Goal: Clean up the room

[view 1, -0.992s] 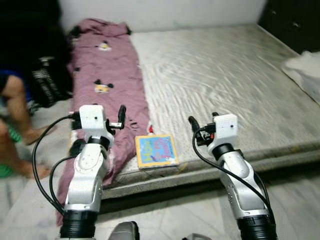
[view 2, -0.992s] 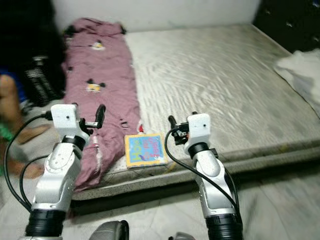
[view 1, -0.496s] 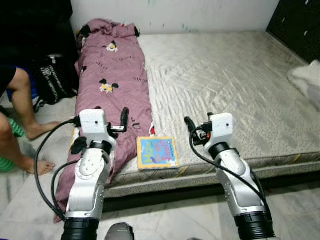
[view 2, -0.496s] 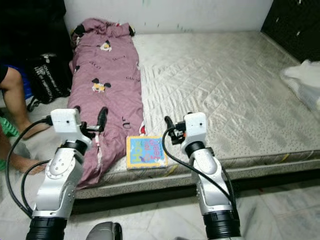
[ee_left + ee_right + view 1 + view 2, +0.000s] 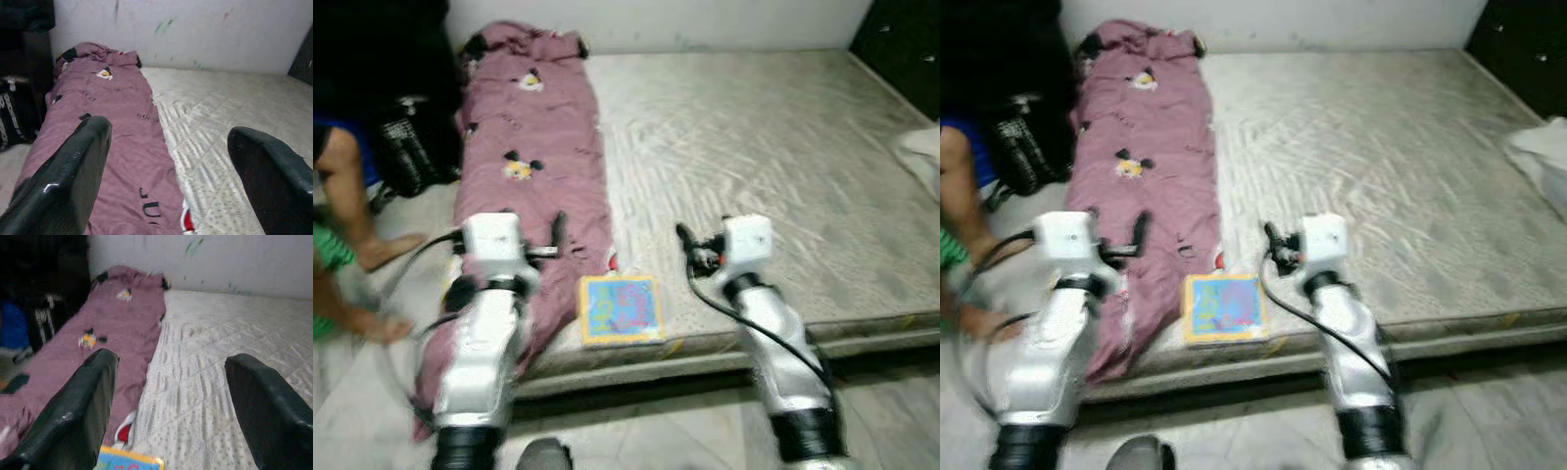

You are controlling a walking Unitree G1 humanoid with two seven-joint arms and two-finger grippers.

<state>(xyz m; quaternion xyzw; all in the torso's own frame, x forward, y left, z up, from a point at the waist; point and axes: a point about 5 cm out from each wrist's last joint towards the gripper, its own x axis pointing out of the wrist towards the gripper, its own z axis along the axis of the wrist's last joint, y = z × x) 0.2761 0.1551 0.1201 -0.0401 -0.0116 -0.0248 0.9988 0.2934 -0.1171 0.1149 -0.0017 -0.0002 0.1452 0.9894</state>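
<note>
1. The colourful book (image 5: 620, 309) lies flat on the bed (image 5: 773, 166), at the near edge of the mattress, just beside the lower end of the purple blanket (image 5: 533, 157). It is the likeliest thing to tidy, and nothing grips it yet.

2. Against the pictures from half a second and a second ago, the book and blanket keep the same places relative to each other. The whole scene has slid and gone blurred, which is the head camera moving with the robot, not the things moving.

3. The left pincer (image 5: 558, 231) hangs over the blanket, left of the book and a little beyond it. In the left wrist view its two black fingers (image 5: 68, 186) stand wide apart with only blanket and mattress between them: released, empty.

4. The right pincer (image 5: 685, 240) hangs over bare mattress, right of the book and slightly beyond it. Its fingers (image 5: 78, 416) are likewise spread in the right wrist view, and a corner of the book shows just below them. Released too.

5. Both arms hold much the same pose as before, flanking the book.

6. A person's legs (image 5: 342, 225) and a black bag (image 5: 411, 142) sit on the floor beyond the blanket, on the far side from the book.

7. My reading: the robot is settling its stance at the bedside, so the cleanup is barely begun. A reach for the book looks likely next.
</note>
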